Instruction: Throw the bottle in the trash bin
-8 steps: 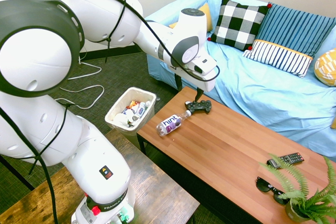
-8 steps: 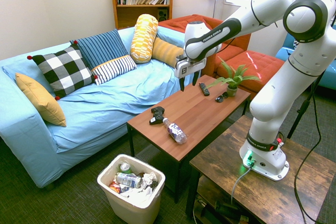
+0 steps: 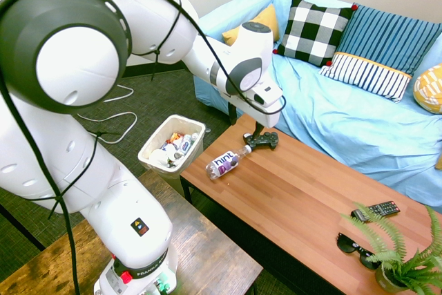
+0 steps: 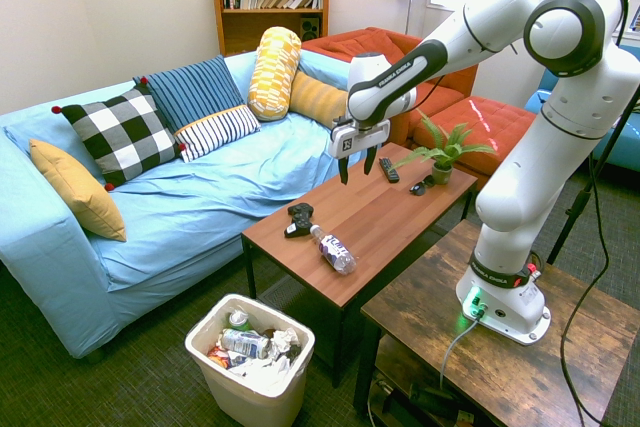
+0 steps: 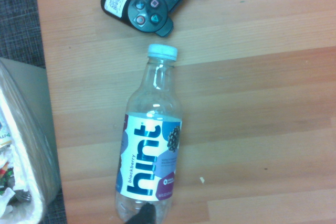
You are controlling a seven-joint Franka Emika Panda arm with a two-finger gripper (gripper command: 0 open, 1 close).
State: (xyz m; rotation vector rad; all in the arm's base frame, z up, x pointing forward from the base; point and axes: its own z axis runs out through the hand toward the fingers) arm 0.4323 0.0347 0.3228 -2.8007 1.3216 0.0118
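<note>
Now lower, gripper [image 4: 357, 164] open above bottle [image 4: 334, 248]

Air above bottle [image 3: 228, 162] is clear; game controller [image 3: 262, 140] sits just beside its cap. Bare tabletop [image 3: 297, 198] on its other sides. Trash bin [image 3: 153, 143] mouth unobstructed.

Clear glossy plastic bottle [image 5: 149, 150], smooth wood table [image 5: 252, 129]

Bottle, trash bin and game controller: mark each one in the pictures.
bottle [image 5: 149, 163]: wrist view, on the white "hint" label.
trash bin [image 4: 228, 395]: second exterior view, on its white front wall.
game controller [image 3: 262, 140]: first exterior view, on the dark body's middle.
</note>
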